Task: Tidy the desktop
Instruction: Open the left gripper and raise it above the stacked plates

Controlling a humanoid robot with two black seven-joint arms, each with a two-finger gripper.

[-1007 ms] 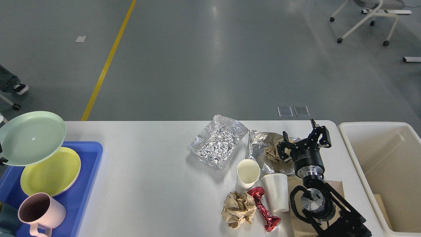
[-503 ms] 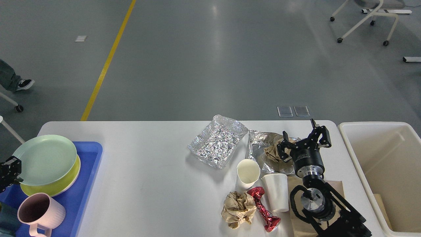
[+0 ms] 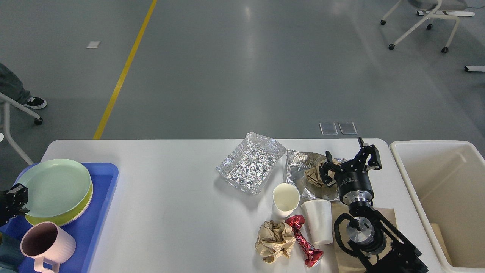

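Note:
The white desktop (image 3: 174, 212) carries litter on its right half: a foil tray (image 3: 250, 163), a foil sheet (image 3: 299, 161) with crumpled brown paper (image 3: 311, 176) on it, an upright paper cup (image 3: 285, 199), an upturned white cup (image 3: 318, 222), a red wrapper (image 3: 303, 240) and a brown paper ball (image 3: 274, 237). My right gripper (image 3: 349, 157) is open and empty, over the right end of the foil sheet. My left gripper (image 3: 14, 201) shows small and dark at the left edge, against the rim of a green plate (image 3: 57, 187).
The green plate is tilted over a yellow plate (image 3: 77, 212) in a blue tray (image 3: 98, 223), with a pink mug (image 3: 45, 242) in front. A cream bin (image 3: 439, 189) stands off the desktop's right end. Flat brown paper (image 3: 388, 216) lies under my right arm.
The green plate, held high and tilted a second ago, has come down, still tilted, to the yellow plate in the blue tray. My left gripper stays by its rim. The right arm has not moved.

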